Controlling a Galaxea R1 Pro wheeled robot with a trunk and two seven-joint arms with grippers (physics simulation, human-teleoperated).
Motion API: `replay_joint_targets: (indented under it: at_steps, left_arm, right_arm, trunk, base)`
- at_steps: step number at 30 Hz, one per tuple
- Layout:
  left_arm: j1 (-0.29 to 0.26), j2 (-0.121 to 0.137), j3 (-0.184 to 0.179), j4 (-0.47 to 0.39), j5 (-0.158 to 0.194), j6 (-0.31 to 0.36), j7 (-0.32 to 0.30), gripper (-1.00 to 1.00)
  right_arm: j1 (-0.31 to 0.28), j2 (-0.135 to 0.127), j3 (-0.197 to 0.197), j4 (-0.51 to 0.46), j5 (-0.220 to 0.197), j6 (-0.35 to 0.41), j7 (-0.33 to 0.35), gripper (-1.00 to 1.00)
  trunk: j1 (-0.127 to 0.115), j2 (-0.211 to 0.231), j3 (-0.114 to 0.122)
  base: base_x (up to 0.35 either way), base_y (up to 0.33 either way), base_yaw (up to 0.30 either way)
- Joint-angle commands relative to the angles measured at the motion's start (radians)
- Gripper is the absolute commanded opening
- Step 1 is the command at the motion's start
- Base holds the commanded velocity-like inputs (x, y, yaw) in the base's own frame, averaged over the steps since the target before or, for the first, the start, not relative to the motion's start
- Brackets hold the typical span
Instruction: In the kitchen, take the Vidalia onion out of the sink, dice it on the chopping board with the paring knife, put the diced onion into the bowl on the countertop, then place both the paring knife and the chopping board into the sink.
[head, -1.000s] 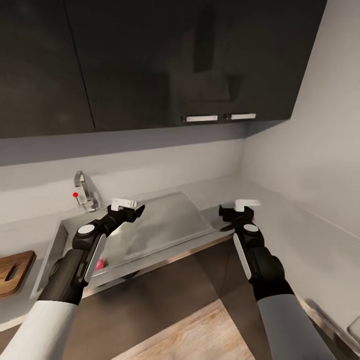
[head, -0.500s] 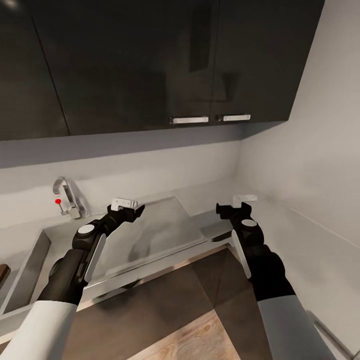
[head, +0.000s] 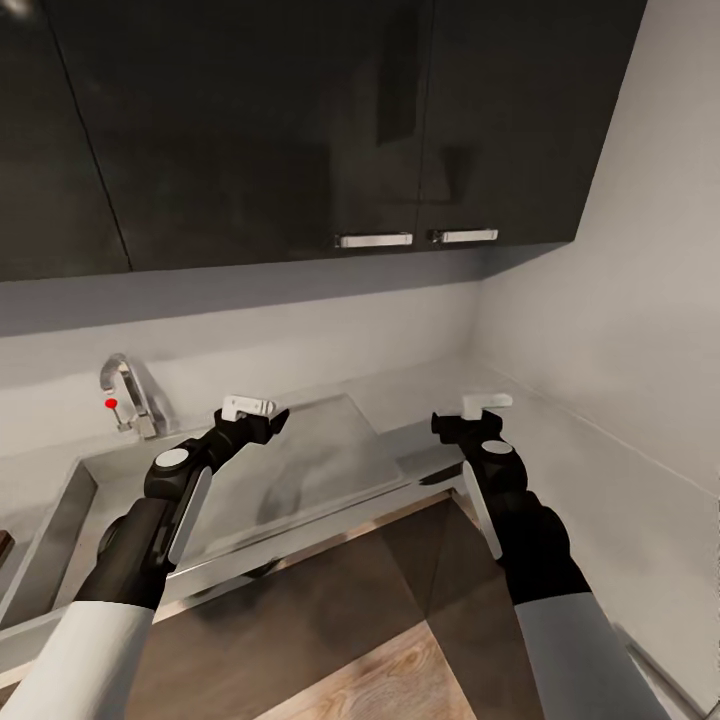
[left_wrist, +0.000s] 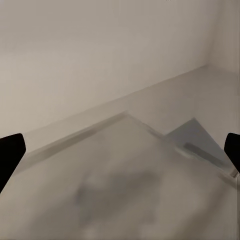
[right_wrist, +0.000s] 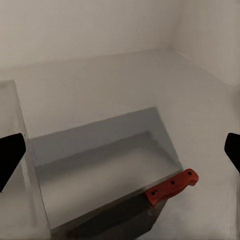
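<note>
Judging by how things lie, little of the task looks finished: neither gripper carries anything, and dicing, filling the bowl and putting tools in the sink all seem left to do. Nearest, the left gripper (head: 250, 412) hovers above the sink (head: 300, 470) drainboard, fingers spread wide and empty. The right gripper (head: 478, 412) hangs past the drainboard's end, over the countertop (head: 560, 450), jaws also wide apart. The paring knife (right_wrist: 171, 186) lies beyond the sink on the countertop, below and ahead of the right jaws, apart from them. Farther back by the sink stands the faucet (head: 125, 395)
</note>
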Motion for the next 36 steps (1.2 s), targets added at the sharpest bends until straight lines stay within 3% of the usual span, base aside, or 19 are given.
replay_joint_targets:
  at_steps: [1, 12, 28, 36]
  left_arm:
    - [-0.001, 0.001, -0.001, -0.002, 0.003, 0.007, -0.001, 1.0]
    - [-0.001, 0.001, -0.001, -0.005, 0.003, 0.007, -0.001, 1.0]
    - [-0.001, 0.001, -0.001, -0.005, 0.003, 0.007, -0.001, 1.0]
    - [-0.001, 0.001, -0.001, -0.005, 0.003, 0.007, -0.001, 1.0]
  right_arm:
    - [-0.001, 0.0, 0.001, -0.001, 0.009, 0.008, 0.0, 1.0]
    - [-0.001, -0.002, 0.001, -0.001, 0.009, 0.01, 0.001, 1.0]
    - [-0.001, 0.0, 0.002, -0.001, 0.009, 0.011, 0.0, 1.0]
    - [-0.001, -0.001, 0.002, -0.001, 0.009, 0.011, 0.001, 1.0]
  trunk:
    - [0.001, -0.002, -0.002]
    - [0.001, -0.002, -0.002]
    - [0.001, -0.002, -0.002]
    - [0.001, -0.002, -0.002]
  base:
    - [0.092, -0.213, 0.0]
    - [0.062, -0.143, 0.136]
    - [0.242, 0.061, 0.023]
    - [0.065, 0.008, 0.0]
